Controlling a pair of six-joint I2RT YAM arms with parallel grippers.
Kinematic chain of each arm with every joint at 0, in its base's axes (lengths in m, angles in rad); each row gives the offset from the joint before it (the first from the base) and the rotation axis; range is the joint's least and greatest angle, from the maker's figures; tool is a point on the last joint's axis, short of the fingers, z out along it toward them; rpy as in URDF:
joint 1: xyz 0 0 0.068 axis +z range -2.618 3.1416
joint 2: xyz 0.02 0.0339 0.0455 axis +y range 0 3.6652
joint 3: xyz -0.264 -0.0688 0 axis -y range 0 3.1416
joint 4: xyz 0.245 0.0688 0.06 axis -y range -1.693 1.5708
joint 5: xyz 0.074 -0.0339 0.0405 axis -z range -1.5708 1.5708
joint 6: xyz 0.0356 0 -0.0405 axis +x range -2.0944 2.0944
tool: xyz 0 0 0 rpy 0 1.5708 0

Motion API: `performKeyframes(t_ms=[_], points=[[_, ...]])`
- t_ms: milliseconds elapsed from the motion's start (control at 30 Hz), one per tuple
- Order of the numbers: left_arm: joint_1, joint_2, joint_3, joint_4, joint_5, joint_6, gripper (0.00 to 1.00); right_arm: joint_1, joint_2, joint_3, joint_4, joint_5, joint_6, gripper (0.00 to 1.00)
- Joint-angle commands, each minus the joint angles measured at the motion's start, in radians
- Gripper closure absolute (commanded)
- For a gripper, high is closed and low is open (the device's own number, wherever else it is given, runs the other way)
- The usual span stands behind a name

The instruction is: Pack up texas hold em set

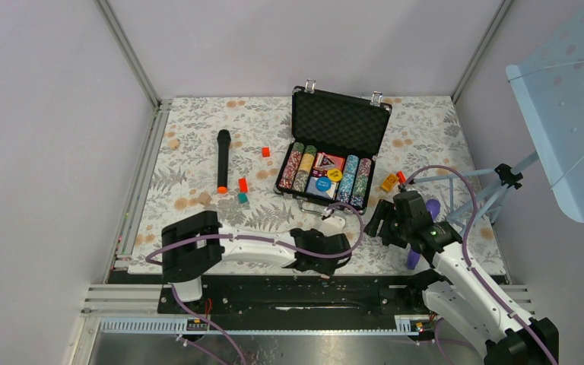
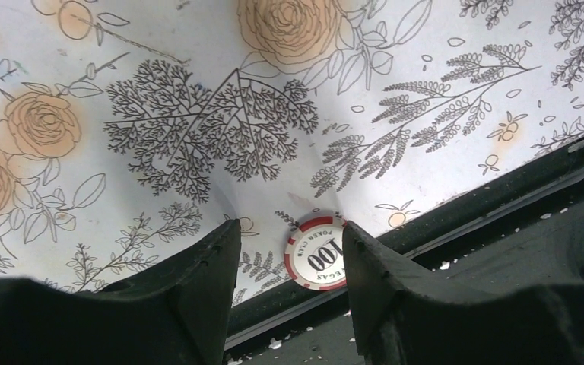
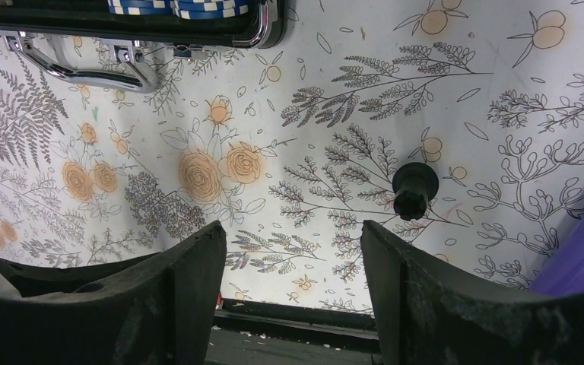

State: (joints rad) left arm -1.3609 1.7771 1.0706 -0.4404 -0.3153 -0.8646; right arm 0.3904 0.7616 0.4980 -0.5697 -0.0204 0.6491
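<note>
Top external view: one black briefcase (image 1: 340, 122) lies open at the far middle of the table (image 1: 198, 137), four chip rows (image 1: 350, 179) inside; one loose red-and-white chip (image 2: 317, 253) lies at the near edge, between the parted fingers of the left hand (image 2: 289, 232); the right hand (image 3: 293, 232) gapes empty; one microphone (image 1: 223, 160) lies left.

The briefcase (image 3: 198, 32) runs off the right wrist view's top edge; the card decks' (image 1: 328, 163) print is illegibly small.

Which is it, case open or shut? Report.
Open: the black briefcase has its foam-lined lid standing up, with the chip rows exposed inside.
</note>
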Motion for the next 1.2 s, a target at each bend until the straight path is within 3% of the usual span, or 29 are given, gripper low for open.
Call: performKeyframes(t_ms=[0, 267, 567, 1167], points=[[0.033, -0.007, -0.069, -0.033, -0.014, 0.003, 0.48, -0.005, -0.006, 0.008, 0.018, -0.013, -0.009, 0.28], [0.051, -0.053, -0.052, -0.004, 0.021, 0.032, 0.47, -0.005, -0.007, 0.005, 0.018, -0.010, -0.008, 0.28], [-0.025, -0.059, 0.020, 0.002, 0.032, 0.046, 0.34, -0.005, -0.014, 0.006, 0.018, -0.012, -0.012, 0.27], [-0.067, 0.041, 0.035, -0.073, -0.030, 0.068, 0.35, -0.005, -0.008, 0.004, 0.025, -0.022, -0.020, 0.27]])
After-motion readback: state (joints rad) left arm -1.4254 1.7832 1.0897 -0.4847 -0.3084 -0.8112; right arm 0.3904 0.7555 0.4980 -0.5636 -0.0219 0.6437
